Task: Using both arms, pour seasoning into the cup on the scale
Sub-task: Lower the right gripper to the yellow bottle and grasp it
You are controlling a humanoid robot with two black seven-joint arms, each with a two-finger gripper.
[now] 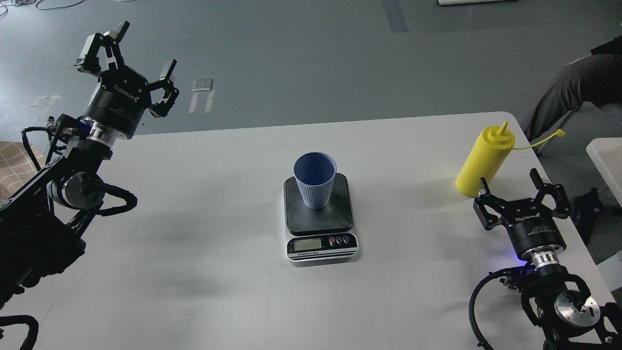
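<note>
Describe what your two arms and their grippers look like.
Both arms are black and jointed, with silver metal rings at the wrists and looping black cables. The left gripper and right gripper are black with linked fingers and white ROBOTIQ lettering. A blue light glows below the right wrist.

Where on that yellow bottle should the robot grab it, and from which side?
Probably around the middle of the yellow bottle, coming from the near side where the open right tool already sits. Its round, straight body suits two fingers; the pointed nozzle and cap strap higher up would not.
</note>
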